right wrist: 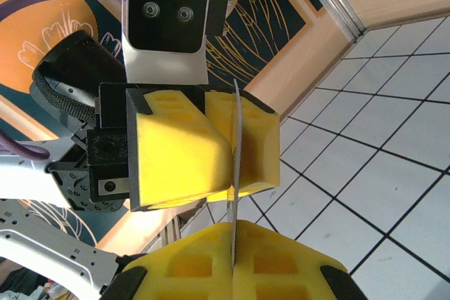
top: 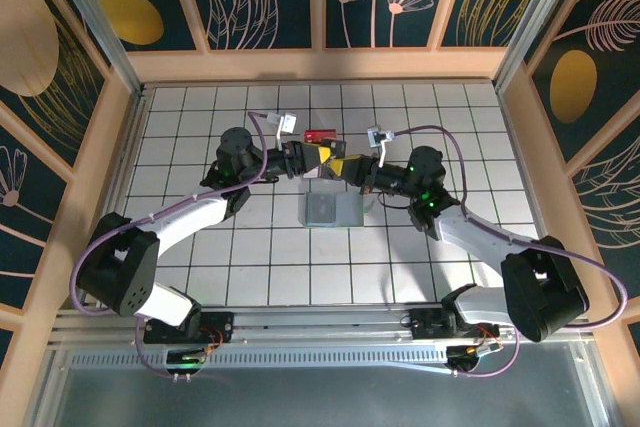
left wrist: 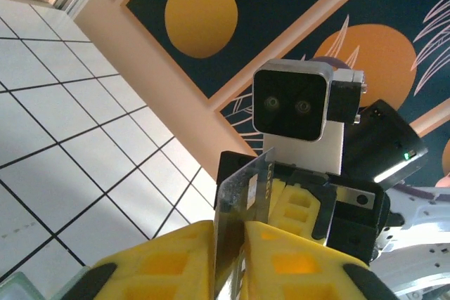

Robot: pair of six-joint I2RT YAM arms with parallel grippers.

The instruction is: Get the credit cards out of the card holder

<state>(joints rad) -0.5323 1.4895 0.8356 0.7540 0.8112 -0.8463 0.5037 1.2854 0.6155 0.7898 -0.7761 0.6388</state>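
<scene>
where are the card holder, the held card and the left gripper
card holder [top: 332, 210], top view, its middle
held card [left wrist: 242, 191], left wrist view, its shiny face
left gripper [left wrist: 230, 237], left wrist view, between its fingertips

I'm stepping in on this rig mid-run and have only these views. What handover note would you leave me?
Left gripper: shut on one end of a thin card, held in the air.
Right gripper: shut on the other end of the same card, facing the left one.
Card holder: flat on the table, just on the near side of the two grippers, with neither touching it.
Small red thing: on the table beyond the grippers; too small to tell if it is a card.
Done: one card is out of the holder.
Left: one gripper lets go and the card is set down. Whether cards remain in the holder cannot be seen.
</scene>
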